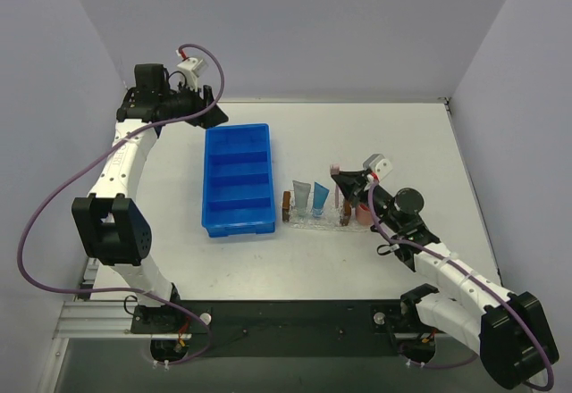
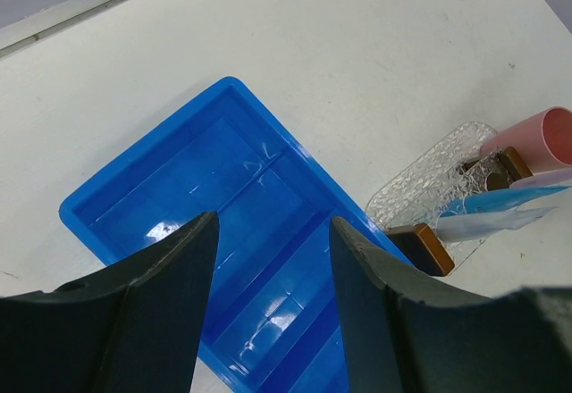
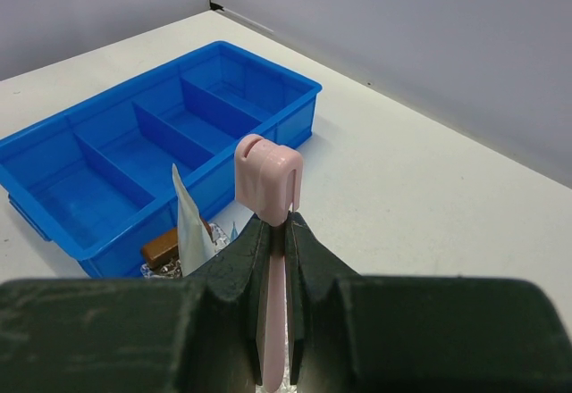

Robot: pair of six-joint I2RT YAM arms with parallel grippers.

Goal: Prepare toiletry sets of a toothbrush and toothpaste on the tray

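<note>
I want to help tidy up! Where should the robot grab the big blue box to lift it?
Probably the rim of a long side wall of the blue box, from straight above, one finger inside and one outside. The box is much wider than the open left gripper, but its walls are thin and upright. The right gripper is busy pinching the toothbrush.

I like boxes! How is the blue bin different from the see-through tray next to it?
The bin is solid blue plastic; the tray is clear and glittery, with a brown block at each end. The bin is much bigger than the tray. The bin is split into four compartments, all bare; the tray is one open space with tubes on it. Both are rectangles lying flat on the table, side by side.
</note>
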